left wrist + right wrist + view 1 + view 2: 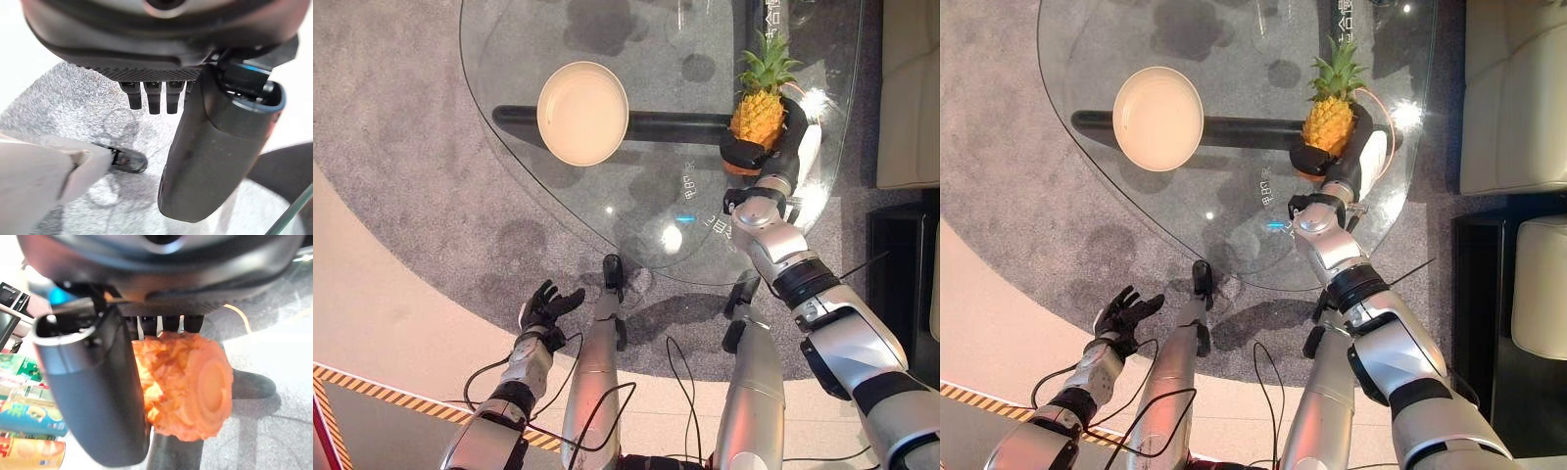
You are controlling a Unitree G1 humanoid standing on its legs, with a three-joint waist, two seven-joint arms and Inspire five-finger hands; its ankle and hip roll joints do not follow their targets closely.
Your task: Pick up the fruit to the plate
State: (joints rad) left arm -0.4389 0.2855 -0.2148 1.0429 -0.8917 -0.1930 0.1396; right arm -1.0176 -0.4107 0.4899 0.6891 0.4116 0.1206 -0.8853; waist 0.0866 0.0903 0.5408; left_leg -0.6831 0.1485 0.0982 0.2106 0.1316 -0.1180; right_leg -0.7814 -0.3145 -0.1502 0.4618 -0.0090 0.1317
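Gripping one pineapple in right hand fingers near tabletop 3 o'clock edge, one plate lying at 9 o'clock, left hand hanging open.

You've got an orange-yellow pineapple with a green crown in the dark right hand, a cream plate on the clear glass bench with its black base bar, mottled grey carpet, and orange-black striped floor tape.
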